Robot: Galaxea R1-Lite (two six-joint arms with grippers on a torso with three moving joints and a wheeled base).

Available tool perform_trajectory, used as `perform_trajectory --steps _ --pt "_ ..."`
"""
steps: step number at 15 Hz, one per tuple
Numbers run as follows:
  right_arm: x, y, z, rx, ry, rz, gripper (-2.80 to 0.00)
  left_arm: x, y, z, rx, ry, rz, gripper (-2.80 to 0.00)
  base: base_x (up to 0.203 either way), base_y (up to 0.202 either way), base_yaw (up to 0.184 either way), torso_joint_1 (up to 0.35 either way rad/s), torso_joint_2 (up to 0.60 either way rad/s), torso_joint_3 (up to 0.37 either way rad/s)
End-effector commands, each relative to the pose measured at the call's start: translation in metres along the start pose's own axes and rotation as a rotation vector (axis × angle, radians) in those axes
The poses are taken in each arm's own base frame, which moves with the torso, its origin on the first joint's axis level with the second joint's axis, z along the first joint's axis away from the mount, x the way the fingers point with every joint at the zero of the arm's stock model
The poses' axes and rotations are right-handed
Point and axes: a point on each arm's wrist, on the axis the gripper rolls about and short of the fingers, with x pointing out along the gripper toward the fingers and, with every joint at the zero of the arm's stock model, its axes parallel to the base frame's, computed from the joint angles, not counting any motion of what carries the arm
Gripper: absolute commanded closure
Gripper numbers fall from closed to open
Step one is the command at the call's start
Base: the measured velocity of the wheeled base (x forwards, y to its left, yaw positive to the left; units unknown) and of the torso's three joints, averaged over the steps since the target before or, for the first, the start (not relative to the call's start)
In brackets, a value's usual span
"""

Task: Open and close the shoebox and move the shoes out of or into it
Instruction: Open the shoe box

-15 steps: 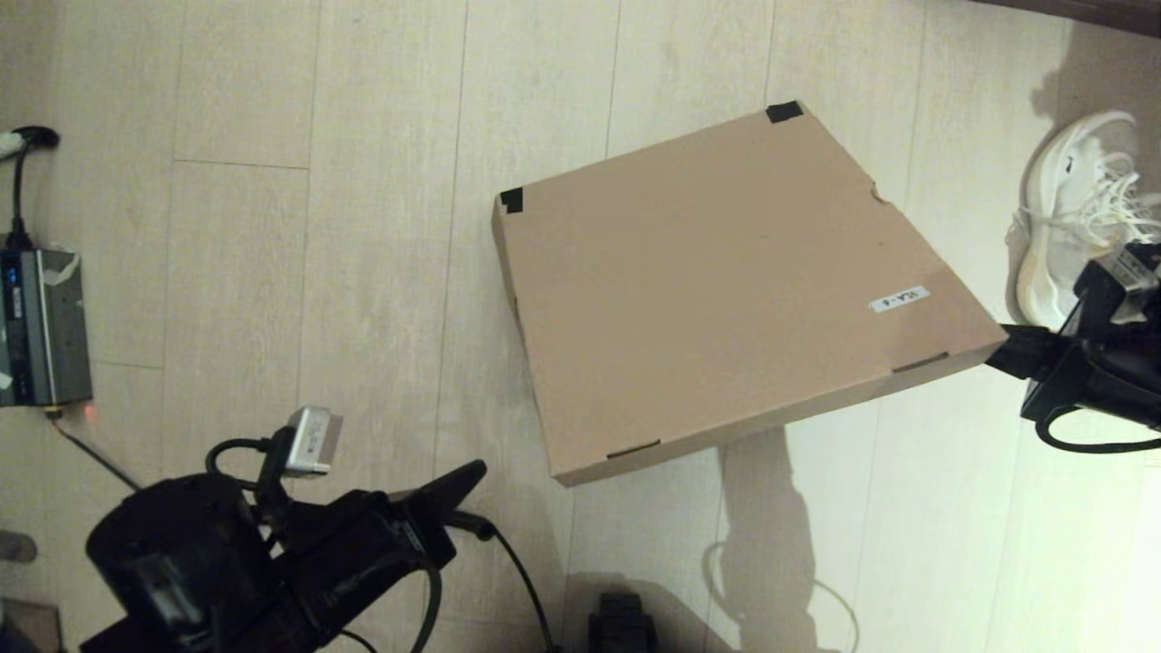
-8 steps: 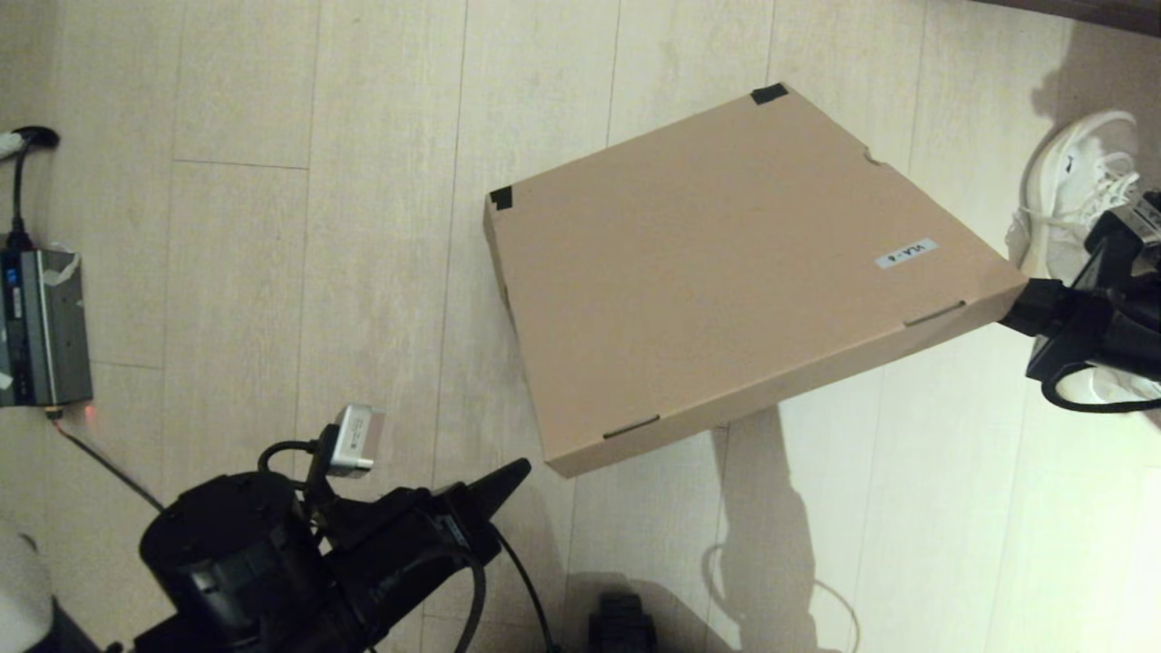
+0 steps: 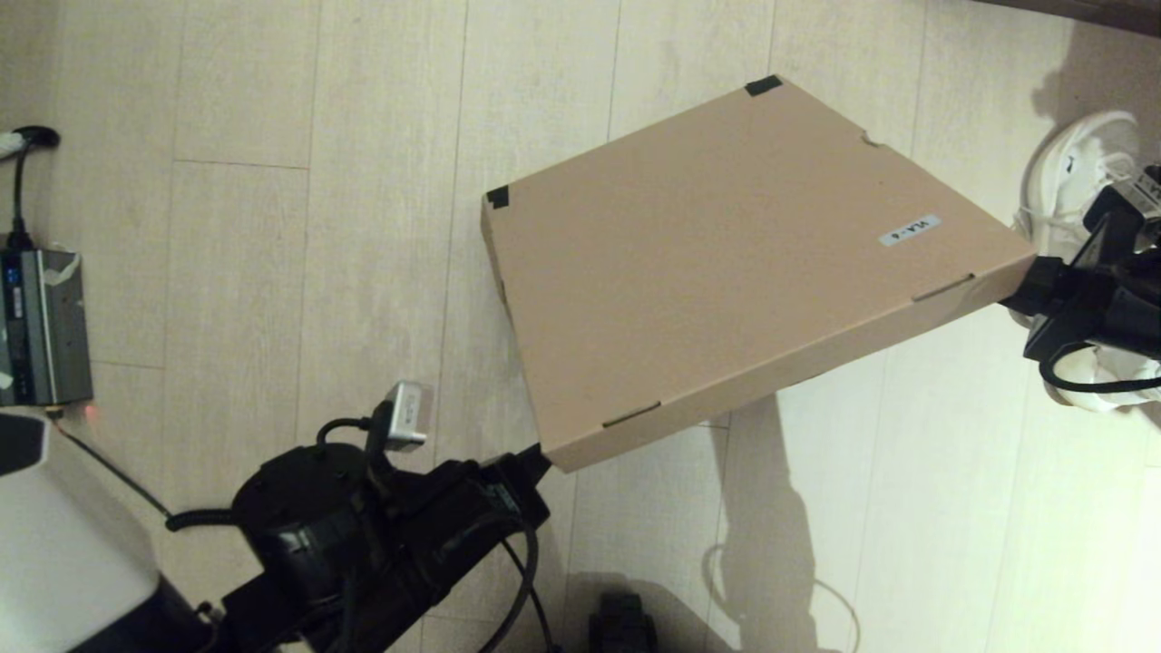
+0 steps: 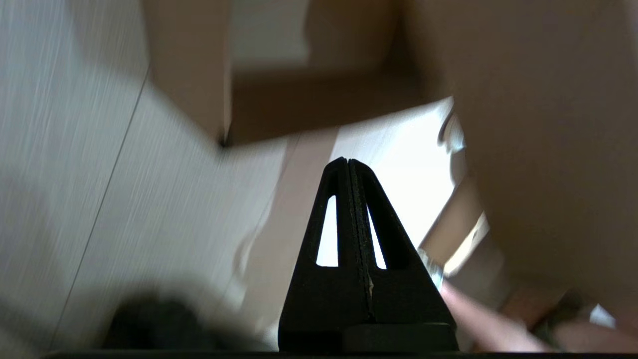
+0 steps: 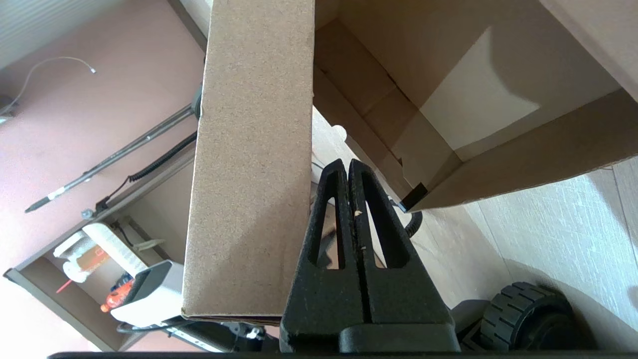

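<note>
Nearest me, my left gripper (image 3: 535, 461) sits at the near left corner of the shoebox (image 3: 726, 263), its tip right under that raised corner. In the left wrist view the 2 fingers (image 4: 349, 199) are pressed flat together with nothing between them, so it grips nothing; I judge it is there to prop or push the lid (image 3: 689, 299) up from below.

Across the front edge, my right gripper (image 3: 1020, 290) is at the near right corner of the lid. Its wrist view shows the jaws closed on themselves, empty, with the tip beside the lid's front flap (image 5: 249, 164) and the open box interior (image 5: 448, 99) visible beyond. So the lid is being levered, not pinched.

Progress, as I read it: the opening step is under way. The lid is lifted off the box's front wall and tilted up, but it is not yet folded back. What I can see of the interior, in the right wrist view, holds no shoe.

Farther out, to the right of the box, 1 white shoe (image 3: 1070, 172) lies on the floor (image 3: 317, 227), partly hidden behind my right arm. I cannot make out a second shoe for certain. Still left, by my judgement: finish swinging the lid open, load the shoes, then close it.
</note>
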Motion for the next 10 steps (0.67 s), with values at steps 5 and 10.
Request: perform_trajectory --steps 5,10 --pt "0.001 0.005 0.003 -0.001 0.006 0.008 0.00 -0.002 -0.001 0.042 -0.001 -0.175 -0.008 0.00 0.000 0.000 0.000 0.000 0.00 0.000" --pt "0.005 0.009 0.005 -0.012 0.014 0.022 0.00 0.007 -0.007 0.055 -0.002 -0.231 -0.041 0.00 0.000 0.000 0.000 0.000 0.00 0.000"
